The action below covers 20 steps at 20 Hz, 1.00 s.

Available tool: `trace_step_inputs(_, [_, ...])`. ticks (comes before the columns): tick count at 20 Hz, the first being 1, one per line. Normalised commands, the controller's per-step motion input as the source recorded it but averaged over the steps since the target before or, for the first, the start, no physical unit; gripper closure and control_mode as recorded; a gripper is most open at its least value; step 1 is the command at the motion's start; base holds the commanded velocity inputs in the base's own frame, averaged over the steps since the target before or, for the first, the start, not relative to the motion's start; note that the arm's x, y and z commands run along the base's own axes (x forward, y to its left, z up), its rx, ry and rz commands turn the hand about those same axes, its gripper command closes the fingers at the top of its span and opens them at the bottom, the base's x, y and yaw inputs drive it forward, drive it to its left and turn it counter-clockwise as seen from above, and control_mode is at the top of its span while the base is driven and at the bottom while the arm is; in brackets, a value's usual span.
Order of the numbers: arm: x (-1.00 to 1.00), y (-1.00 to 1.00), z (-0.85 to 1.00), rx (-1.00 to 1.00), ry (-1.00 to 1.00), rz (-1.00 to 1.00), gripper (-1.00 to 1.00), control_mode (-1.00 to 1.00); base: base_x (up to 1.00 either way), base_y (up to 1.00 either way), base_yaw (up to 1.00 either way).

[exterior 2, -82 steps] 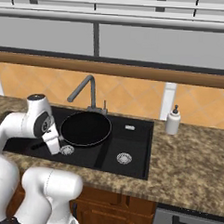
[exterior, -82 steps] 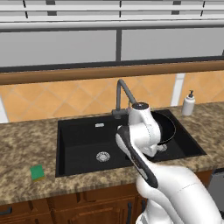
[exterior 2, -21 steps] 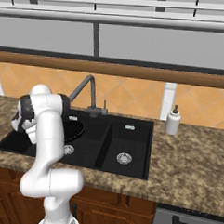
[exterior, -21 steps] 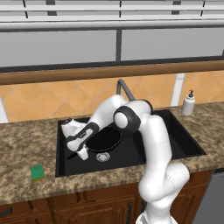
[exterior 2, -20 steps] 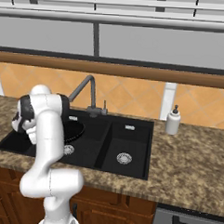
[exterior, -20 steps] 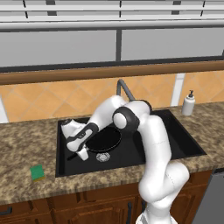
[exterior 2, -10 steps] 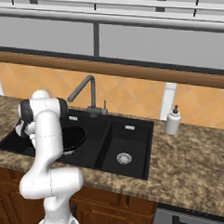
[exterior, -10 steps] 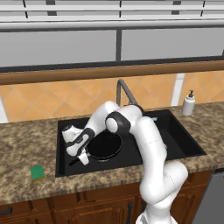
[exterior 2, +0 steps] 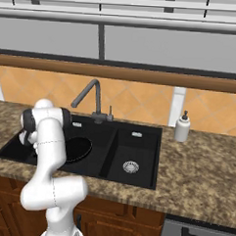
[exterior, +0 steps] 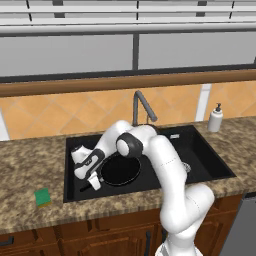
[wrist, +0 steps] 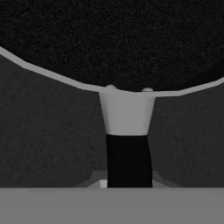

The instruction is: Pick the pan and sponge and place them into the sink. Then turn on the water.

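Landmark: sink [exterior: 210,167], black, 2 basins.

Nearest, on the counter just outside the sink's left rim — sponge [exterior: 42,197], green over yellow, untouched, well apart from the arm. Judged: this is the 2nd item to fetch.

Inside the left basin — gripper [exterior: 93,182] low at the basin's front-left, jaws clamped tight on the handle of the pan [exterior: 120,169]. In the hand view the handle [wrist: 127,144] runs straight up from between the fingertips to the pan's round body, so the pan lies directly ahead of the tool, toward the basin's middle. Holding by the handle keeps the pan level as it goes down; whether it already rests on the basin floor I cannot tell.

Behind the sink's back rim — faucet [exterior: 142,107], no stream; lever work comes last.

Far right of the sink — soap bottle [exterior: 215,119], not involved.
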Motion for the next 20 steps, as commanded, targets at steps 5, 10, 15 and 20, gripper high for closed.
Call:
trace_step_inputs(5, [0.0,-0.27,-0.6,-0.08,-0.07,-0.11,1.0,-1.0,0.0,0.0,0.0])
trace_step_inputs(10, [-0.02,-0.16,-0.47,-0.06,-0.05,-0.1,-1.0,-1.0,0.0,0.0,0.0])
trace_step_inputs(15, [-0.24,-0.04,-0.19,-0.02,-0.15,-0.09,-1.0,-1.0,0.0,0.0,0.0])
trace_step_inputs(20, [-0.45,0.03,0.12,-0.01,-0.31,-0.11,-1.0,-1.0,0.0,0.0,0.0])
